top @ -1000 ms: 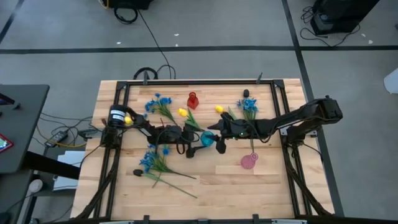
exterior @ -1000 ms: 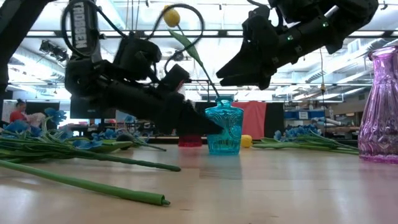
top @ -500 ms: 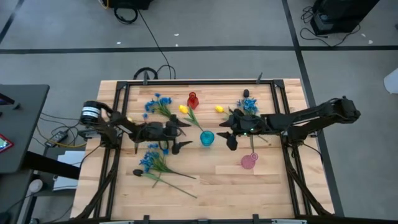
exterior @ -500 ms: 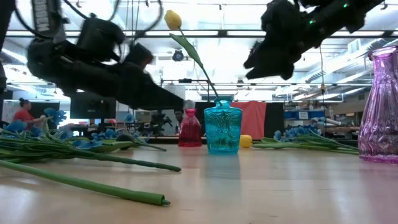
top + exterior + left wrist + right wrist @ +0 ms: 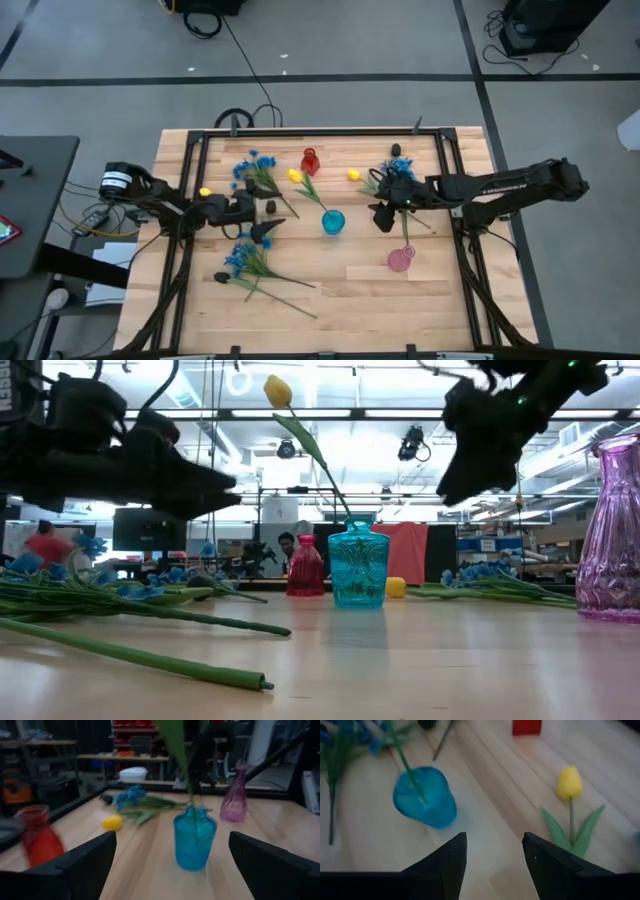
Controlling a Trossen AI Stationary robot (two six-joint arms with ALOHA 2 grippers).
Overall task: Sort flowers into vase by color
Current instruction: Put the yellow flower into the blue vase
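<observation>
Yellow tulip-like bud (image 5: 353, 175) lies just beside your empty, spread right claw (image 5: 381, 218); left claw (image 5: 262, 218), also spread, hovers farther off.

Teal vase (image 5: 333, 222) mid-desk (image 5: 420, 300), yellow tulip (image 5: 296, 178) stem in it. Left tool (image 5: 266, 219) and right tool (image 5: 381, 216) flank it, both apart.

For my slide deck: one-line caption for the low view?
Yellow tulip standing in the blue vase, red vase behind, both pincers raised clear, blue flowers lying on the table.
</observation>
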